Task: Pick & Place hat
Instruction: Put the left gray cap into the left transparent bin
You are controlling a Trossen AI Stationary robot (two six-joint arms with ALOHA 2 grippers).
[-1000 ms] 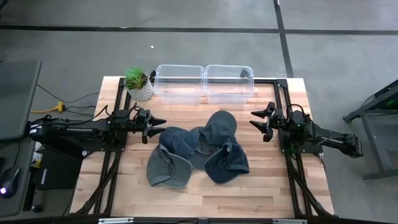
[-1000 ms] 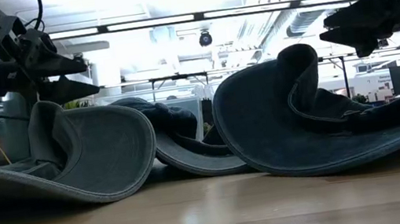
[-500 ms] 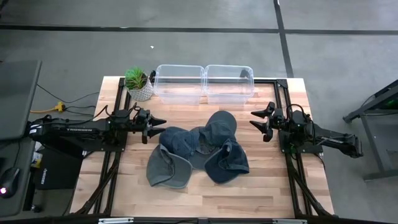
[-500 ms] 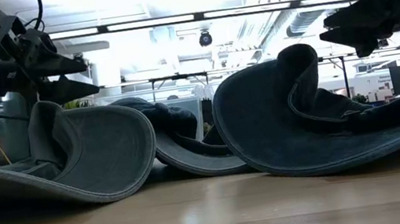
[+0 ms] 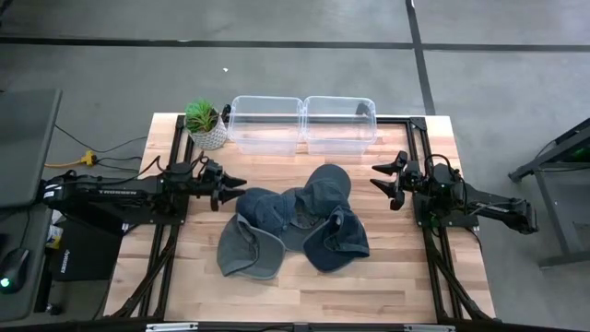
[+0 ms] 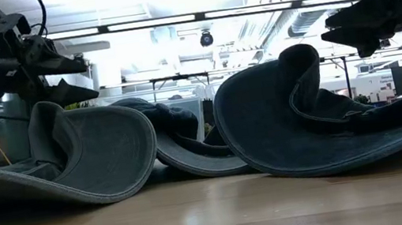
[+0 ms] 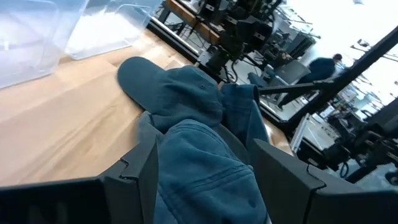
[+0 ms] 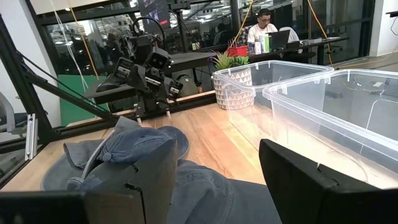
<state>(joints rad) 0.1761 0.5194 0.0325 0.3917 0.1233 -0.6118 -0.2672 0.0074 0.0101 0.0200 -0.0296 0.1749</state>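
Hats: a pile of blue denim hats (image 5: 293,231) lies in the middle of the wooden counter (image 5: 396,281), overlapping each other; no hat is lifted.
Left end effector: the left end effector (image 5: 231,191) hangs just beside the left edge of the pile, fingers apart, holding nothing.
Right end effector: the right end effector (image 5: 385,182) waits near the right side of the pile, fingers wide apart, also empty.
Bins: two clear plastic bins (image 5: 302,123) stand at the far edge of the counter, and a small potted plant (image 5: 205,123) is beside them.
Risk: because the hats overlap, a pinch on one brim may drag a second hat with it, or the soft cloth may slip out.
Free room: bare wood lies between pile and bins and also in front of the pile; the black frame rails (image 5: 427,263) limit both sides.
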